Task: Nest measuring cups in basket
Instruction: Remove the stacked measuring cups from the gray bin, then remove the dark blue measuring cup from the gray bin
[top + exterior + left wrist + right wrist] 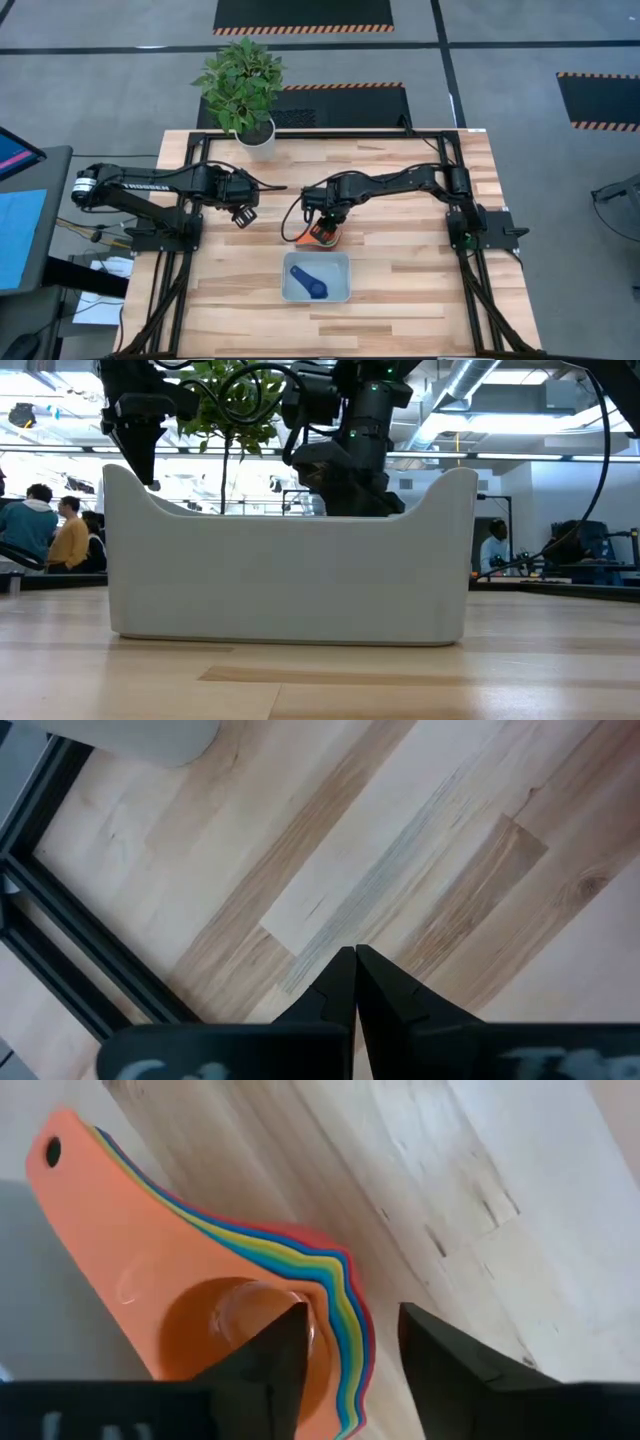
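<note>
A nested stack of measuring cups (pixel 250 1295), orange on top, is seen just behind the basket (pixel 316 277), where a dark blue cup (pixel 309 283) lies.

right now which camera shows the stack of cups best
The right wrist view: the cup stack is large on its left side, orange on top, coloured rims fanned. The high view shows it small under the right gripper; the other two views show none.

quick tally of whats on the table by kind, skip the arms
cup stack, orange on top: 1
loose blue cup, lying in the basket: 1
basket: 1
potted plant: 1
total: 4
</note>
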You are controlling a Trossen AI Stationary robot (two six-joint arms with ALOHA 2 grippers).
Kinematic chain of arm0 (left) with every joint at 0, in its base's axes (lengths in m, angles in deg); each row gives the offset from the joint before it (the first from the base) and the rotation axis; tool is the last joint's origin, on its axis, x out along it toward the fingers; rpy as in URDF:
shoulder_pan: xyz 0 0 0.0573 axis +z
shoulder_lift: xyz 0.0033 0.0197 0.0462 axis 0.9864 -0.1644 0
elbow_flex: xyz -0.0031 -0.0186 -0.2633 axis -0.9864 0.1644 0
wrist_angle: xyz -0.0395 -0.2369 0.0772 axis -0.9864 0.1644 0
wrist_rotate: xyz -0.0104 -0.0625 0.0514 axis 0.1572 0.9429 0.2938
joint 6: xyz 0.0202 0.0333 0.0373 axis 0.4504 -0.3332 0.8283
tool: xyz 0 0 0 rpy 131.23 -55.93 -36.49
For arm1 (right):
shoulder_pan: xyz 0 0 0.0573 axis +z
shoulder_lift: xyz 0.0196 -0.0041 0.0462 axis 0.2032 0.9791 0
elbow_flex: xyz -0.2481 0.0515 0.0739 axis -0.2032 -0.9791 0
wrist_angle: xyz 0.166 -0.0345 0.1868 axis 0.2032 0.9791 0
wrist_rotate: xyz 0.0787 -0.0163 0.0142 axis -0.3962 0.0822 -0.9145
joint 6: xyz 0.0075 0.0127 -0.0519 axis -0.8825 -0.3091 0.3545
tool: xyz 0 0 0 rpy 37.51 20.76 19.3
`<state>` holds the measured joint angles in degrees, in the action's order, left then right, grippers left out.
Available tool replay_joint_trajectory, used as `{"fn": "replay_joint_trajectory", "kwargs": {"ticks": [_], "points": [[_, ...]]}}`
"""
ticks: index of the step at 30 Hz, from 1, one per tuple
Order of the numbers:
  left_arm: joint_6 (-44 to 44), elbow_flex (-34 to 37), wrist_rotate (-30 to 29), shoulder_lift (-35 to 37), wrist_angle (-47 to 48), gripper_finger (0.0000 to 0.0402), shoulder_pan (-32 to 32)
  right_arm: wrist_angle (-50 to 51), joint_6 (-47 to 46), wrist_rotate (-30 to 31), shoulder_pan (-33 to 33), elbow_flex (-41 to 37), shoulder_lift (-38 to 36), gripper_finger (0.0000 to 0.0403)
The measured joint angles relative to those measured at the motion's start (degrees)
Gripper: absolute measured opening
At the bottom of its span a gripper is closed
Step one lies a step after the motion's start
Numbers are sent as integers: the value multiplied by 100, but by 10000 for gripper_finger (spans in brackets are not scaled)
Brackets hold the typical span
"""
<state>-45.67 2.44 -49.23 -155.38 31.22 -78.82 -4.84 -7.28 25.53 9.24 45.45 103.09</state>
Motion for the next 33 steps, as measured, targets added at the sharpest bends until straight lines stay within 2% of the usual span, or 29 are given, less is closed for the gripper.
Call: {"fn": "replay_joint_trajectory", "kwargs": {"ticks": [2, 6, 11, 14, 17, 20, 29, 33], "points": [[3, 0, 0, 0, -2, 0, 0, 12, -153, -43, -39, 1, -13, 200], [29, 0, -2, 0, -2, 0, 0, 423, -243, -543, -189, 299, -98, 219], [27, 0, -4, 0, -2, 0, 0, 1216, -313, -625, -313, 885, -105, 217], [52, 0, -76, 0, -2, 0, -2, 1195, -576, -1134, -276, 1098, -111, 211], [172, 0, -116, 0, -3, 0, -2, 906, -688, -1707, 3, 1147, -107, 204], [272, 0, -153, -2, -3, 0, -2, 701, -693, -1990, 415, 1152, -106, 198], [794, 0, -315, -2, -17, 0, -24, 178, -812, -1911, 1590, 1152, -103, 177], [1446, 0, -237, -2, -250, 0, -148, 771, -1160, -1711, 1902, 1152, -103, 165]]}}
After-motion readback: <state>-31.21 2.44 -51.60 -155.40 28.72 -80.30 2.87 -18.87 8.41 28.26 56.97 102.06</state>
